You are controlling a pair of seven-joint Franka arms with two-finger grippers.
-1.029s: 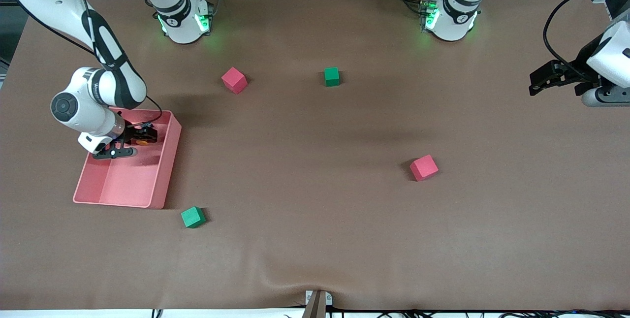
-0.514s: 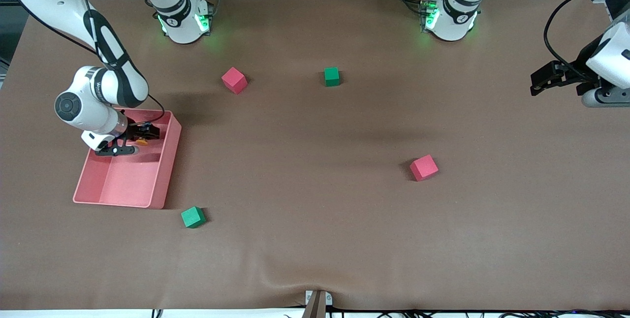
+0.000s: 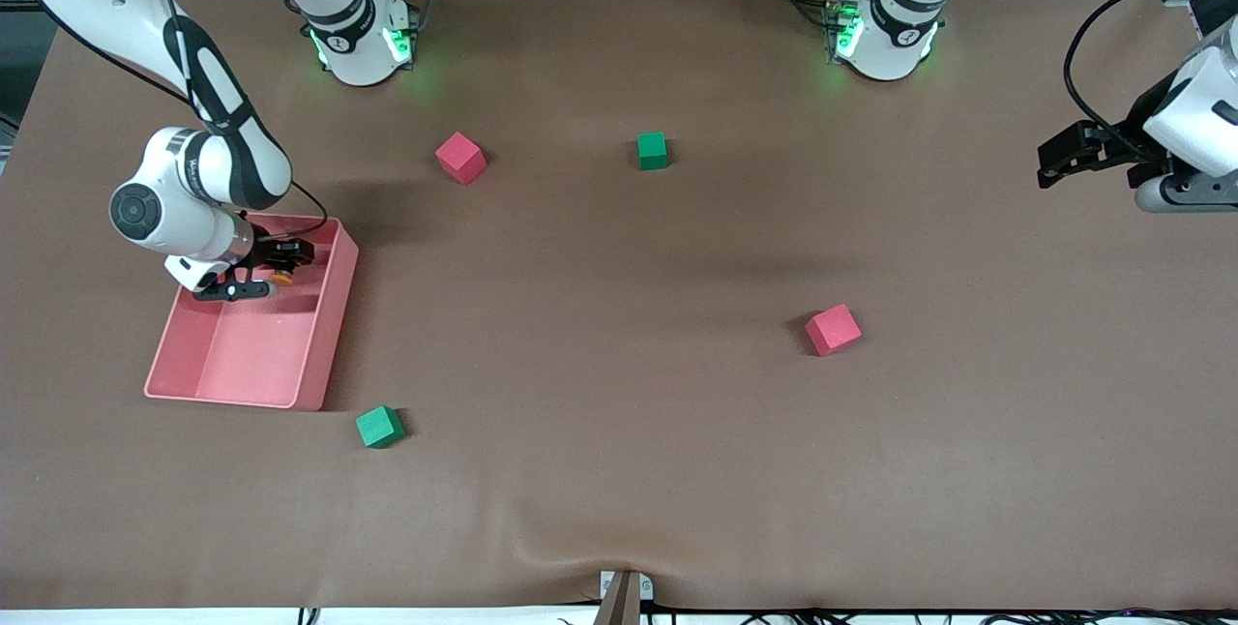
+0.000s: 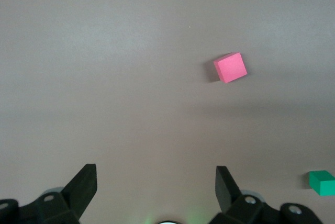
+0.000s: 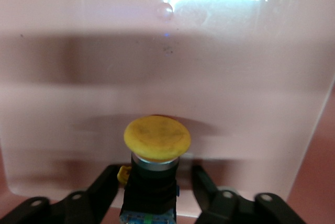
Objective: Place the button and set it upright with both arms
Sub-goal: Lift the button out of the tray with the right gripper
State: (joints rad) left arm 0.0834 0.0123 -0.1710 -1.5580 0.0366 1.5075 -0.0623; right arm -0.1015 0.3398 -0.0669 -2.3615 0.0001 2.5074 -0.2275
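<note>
The button (image 5: 157, 137) has a round orange cap on a black body with a bluish base. It stands inside the pink tray (image 3: 319, 344) at the right arm's end of the table, and in the front view only a speck of its orange cap (image 3: 280, 279) shows. My right gripper (image 5: 154, 174) is down in the tray (image 5: 63, 77), its fingers (image 5: 104, 185) on either side of the button's body with narrow gaps showing. Over the table's left-arm end my left gripper (image 3: 1049, 165) waits, wide open and holding nothing (image 4: 156, 174).
Two pink cubes (image 3: 459, 158) (image 3: 833, 329) and two green cubes (image 3: 652, 150) (image 3: 379, 427) lie scattered on the brown table. The left wrist view shows a pink cube (image 4: 230, 67) and a green cube (image 4: 321, 182) on the table below it.
My right gripper has shifted a little inside the tray, toward its end farther from the front camera, staying at the button. The left gripper barely moved.
</note>
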